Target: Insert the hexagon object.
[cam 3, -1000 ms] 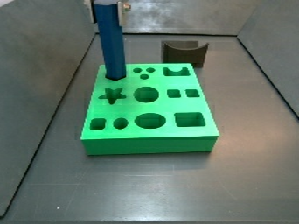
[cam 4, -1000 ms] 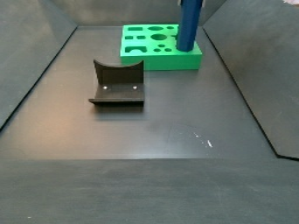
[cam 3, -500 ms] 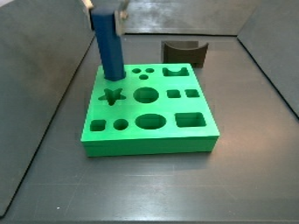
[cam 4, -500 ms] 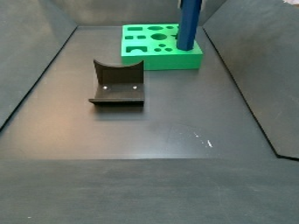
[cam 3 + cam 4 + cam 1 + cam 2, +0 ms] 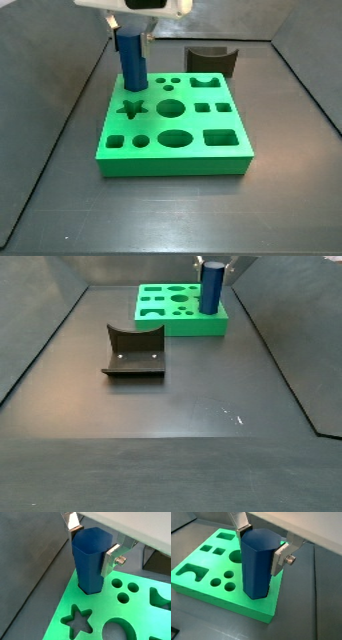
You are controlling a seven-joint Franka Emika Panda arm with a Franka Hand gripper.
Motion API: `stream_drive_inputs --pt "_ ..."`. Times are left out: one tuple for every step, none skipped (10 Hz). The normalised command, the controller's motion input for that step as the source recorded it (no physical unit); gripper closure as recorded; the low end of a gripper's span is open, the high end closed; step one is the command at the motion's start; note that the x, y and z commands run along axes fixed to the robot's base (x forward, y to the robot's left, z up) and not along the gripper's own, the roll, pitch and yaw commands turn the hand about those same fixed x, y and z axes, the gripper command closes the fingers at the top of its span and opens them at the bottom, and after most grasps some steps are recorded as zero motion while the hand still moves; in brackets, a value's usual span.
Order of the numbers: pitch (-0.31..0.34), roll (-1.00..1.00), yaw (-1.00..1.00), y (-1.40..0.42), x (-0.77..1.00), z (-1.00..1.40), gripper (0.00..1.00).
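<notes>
The hand (image 5: pixel 93 543) hangs over a corner of the green block (image 5: pixel 174 125), its two silver fingers (image 5: pixel 278 558) clamped on either side of the hexagon object (image 5: pixel 256 562), a tall blue rod with flat facets. The rod stands upright with its lower end sunk into a hole near the block's corner, beside the star-shaped hole (image 5: pixel 78 618) and three small round holes (image 5: pixel 127 592). In both side views the rod (image 5: pixel 131 59) (image 5: pixel 210 288) rises well above the block's top face, and most of its length is out in the open. In a side view the white body of the hand (image 5: pixel 134 6) sits right over the rod's top. The green block lies flat on the dark tabletop (image 5: pixel 201 386). The dark grey block with a curved notch (image 5: pixel 134 352) rests on the tabletop well apart from the green block.
</notes>
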Motion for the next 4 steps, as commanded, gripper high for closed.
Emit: stream_drive_inputs --pt "0.011 -0.03 0.00 0.12 0.12 -0.34 1.00" --pt "0.000 -0.10 -0.01 0.00 0.00 -0.38 1.00" --pt "0.000 -0.08 0.00 0.00 0.00 -0.13 1.00" --pt "0.000 0.00 0.00 0.00 0.00 0.00 1.00"
